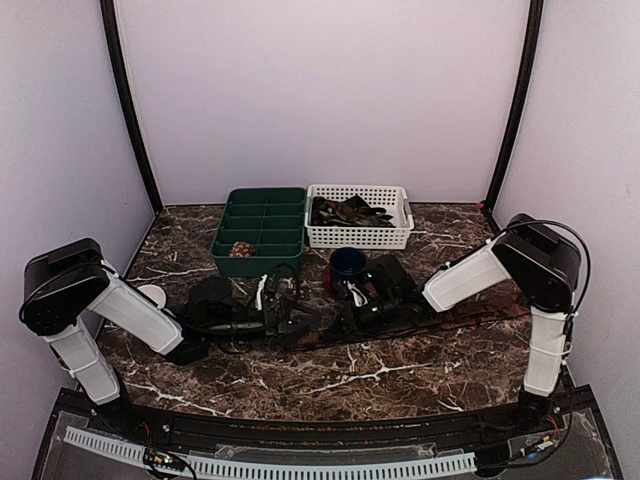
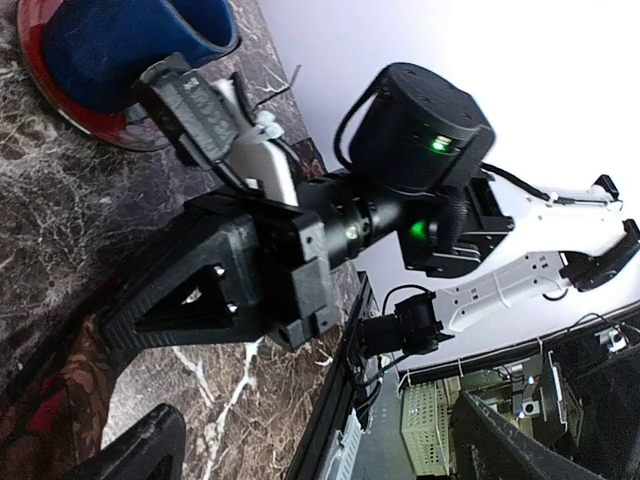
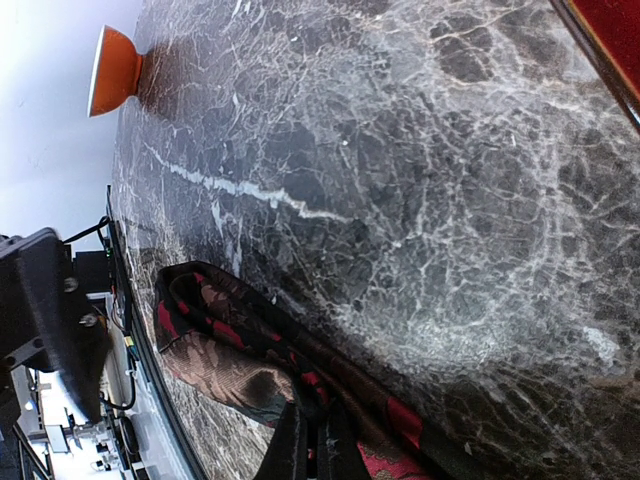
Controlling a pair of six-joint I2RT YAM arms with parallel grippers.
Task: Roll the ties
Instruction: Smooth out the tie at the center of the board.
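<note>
The right claw (image 3: 310, 455) is pinching shut on a tie (image 3: 240, 350), its two tips pressing together with fabric bunching up between them. The tie is showing a dark brown weave with red patches and a paler brown panel. It is lying folded and rumpled rather than flat, and its loose end is curling away from the grip. It is resting on the table (image 1: 400, 375) near the middle, in front of the mug (image 1: 348, 262), where the two arms are meeting. The left claw (image 1: 300, 322) is standing wide apart and holding nothing, facing the right one at close range. In the left wrist view, part of the same red-brown cloth is showing just below it.

Behind them, a coil (image 1: 241, 249), small, brownish and speckled, is sitting in the near left compartment of the tray (image 1: 262, 205). Beside the tray, the basket (image 1: 358, 238) is holding more ties (image 1: 345, 211), which are lying in a dark, loose heap. An orange cup (image 3: 115, 70) is standing well apart, over by the left arm.
</note>
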